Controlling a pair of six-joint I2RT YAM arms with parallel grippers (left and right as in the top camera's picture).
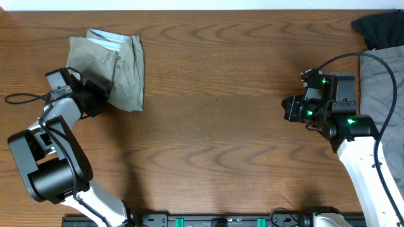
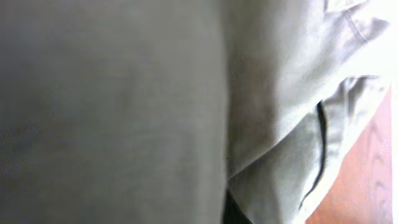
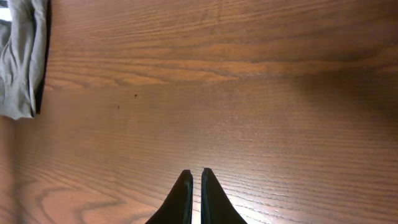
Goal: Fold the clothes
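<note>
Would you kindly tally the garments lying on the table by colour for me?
khaki-green shorts: 1
grey garment: 1
black garment: 1
Total: 3

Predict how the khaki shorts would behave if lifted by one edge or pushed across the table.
Probably floppy: the khaki shorts lie crumpled in soft folds, so they would likely droop from a lifted edge. Likely light: the cloth looks thin in the left wrist view. Pushed, they would probably bunch rather than slide whole on the wooden table.
</note>
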